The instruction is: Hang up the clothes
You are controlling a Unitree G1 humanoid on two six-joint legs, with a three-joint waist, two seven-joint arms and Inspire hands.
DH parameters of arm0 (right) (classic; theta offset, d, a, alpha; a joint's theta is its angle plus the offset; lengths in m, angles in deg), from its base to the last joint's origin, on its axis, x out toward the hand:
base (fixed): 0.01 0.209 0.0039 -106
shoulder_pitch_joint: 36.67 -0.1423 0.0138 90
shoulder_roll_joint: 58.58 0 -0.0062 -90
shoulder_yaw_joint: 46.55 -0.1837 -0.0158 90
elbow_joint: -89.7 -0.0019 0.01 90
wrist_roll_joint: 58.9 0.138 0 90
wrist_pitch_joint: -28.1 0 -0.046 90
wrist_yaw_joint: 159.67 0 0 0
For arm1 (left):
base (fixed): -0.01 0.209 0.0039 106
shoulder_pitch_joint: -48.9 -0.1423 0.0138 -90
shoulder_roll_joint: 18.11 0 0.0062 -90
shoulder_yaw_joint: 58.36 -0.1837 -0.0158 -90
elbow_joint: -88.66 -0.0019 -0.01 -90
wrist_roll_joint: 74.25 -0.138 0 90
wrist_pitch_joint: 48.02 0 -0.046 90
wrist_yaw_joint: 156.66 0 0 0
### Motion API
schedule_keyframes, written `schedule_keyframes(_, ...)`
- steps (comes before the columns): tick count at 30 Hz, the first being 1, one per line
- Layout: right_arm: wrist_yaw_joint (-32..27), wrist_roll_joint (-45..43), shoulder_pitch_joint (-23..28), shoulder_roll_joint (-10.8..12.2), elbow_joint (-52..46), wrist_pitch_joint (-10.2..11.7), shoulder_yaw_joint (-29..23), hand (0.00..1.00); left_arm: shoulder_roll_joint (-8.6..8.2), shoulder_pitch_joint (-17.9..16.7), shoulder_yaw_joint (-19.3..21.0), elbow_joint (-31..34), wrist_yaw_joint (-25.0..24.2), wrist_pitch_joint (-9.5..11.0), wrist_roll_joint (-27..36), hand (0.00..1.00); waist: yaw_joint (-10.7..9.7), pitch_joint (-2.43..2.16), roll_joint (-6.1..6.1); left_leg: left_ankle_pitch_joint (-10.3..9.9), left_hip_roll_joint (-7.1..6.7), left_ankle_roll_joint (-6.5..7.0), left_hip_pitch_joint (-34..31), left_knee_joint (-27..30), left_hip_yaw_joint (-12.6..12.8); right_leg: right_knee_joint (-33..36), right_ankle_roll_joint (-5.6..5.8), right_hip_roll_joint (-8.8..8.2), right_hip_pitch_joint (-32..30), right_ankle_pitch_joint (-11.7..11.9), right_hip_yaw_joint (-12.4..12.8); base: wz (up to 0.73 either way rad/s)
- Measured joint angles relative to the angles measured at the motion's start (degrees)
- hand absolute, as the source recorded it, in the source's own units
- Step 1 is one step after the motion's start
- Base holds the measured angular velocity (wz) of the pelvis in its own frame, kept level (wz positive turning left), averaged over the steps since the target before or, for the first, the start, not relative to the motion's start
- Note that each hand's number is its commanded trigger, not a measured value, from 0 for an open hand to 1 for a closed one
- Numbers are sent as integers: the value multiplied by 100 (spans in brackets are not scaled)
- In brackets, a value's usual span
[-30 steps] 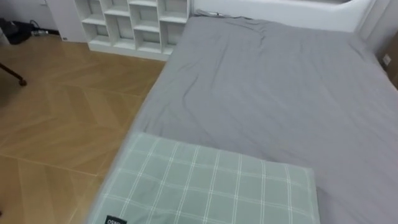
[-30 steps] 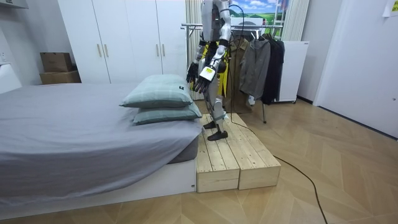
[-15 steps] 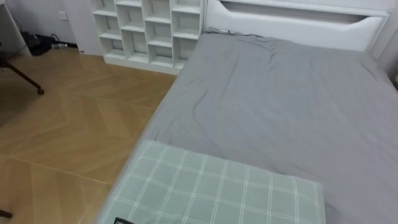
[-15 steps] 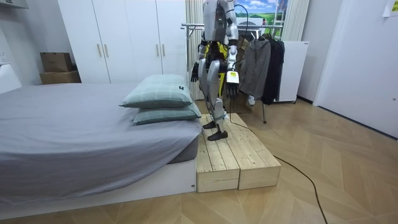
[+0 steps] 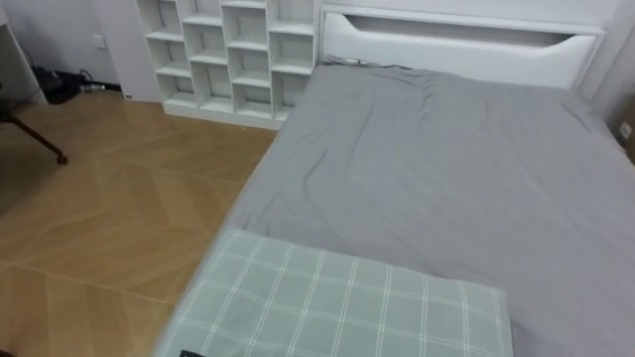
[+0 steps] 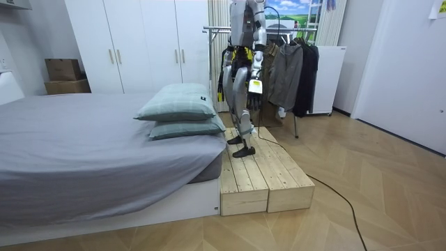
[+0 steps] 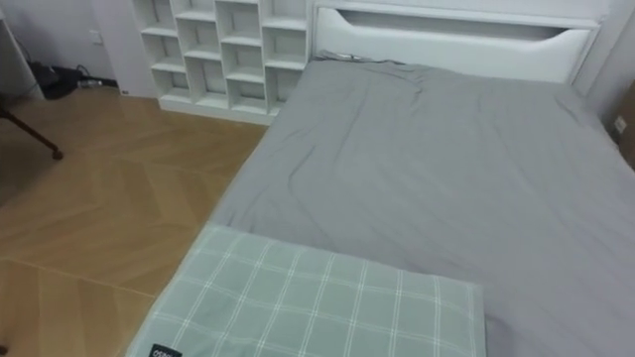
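As the robot stands on the platform (image 6: pixel 259 183) at the pillow end of the bed (image 5: pixel 446 178), both arms hang down at its sides. What appears to be the left hand (image 6: pixel 253 96), marked by a pale tag, hangs on the room view's right of the body. The right hand (image 6: pixel 221 87) shows dark on the room view's left. Both are open, with the fingers released and grasping nothing.

The clothes (image 6: pixel 286 73), a grey garment with darker ones beside it, hang on the rack (image 6: pixel 214 29) behind the robot. They are near the left hand's fingers, to the room view's right of them, on the side away from the bed.

Two stacked pillows (image 6: pixel 180 104) lie on the bed, below the right hand's fingers and to the room view's left of them. From the head camera, the top pillow (image 5: pixel 347 307), green and checked, lies at the lower edge. The grey sheet runs from it to a white board at the far end. A white shelf (image 5: pixel 233 50) stands by the wall, beyond wood floor (image 5: pixel 109 208) on the robot's left.
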Motion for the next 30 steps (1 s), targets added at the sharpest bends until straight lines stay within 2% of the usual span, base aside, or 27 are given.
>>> schedule_keyframes(5,140,-277,30,13,-5,-178,1,0,1,30,-95,-80,-217,-61,113,0,17,4,7,4,17,-8,180,-215,114,1,-2,12,31,-1,132,-16)
schedule_keyframes(8,193,-396,36,23,3,-272,0,0,-9,31,-102,-118,-383,-154,70,0,18,-41,19,8,23,-13,213,-232,149,2,-3,15,32,0,140,-1)
schedule_keyframes(10,189,-389,29,24,17,-314,-8,0,-11,15,-103,-121,-515,-194,70,0,18,0,21,9,28,-12,280,-234,186,1,-3,11,48,0,144,-7)
schedule_keyframes(13,189,-357,26,30,15,-357,-17,0,-11,25,-115,-121,-677,-253,71,0,8,19,13,8,25,-11,298,-245,197,1,-2,6,113,0,161,-2)
schedule_keyframes(20,188,-344,17,43,13,-365,-27,0,-10,44,-151,-123,-878,-287,70,0,7,22,49,4,26,-6,314,-252,253,0,-2,6,110,0,277,-4)
schedule_keyframes(30,197,-252,104,92,1,-551,-25,0,-11,35,-221,-123,-1081,-396,71,0,-8,37,71,-15,36,-12,399,-336,238,92,-2,17,102,0,314,-1)
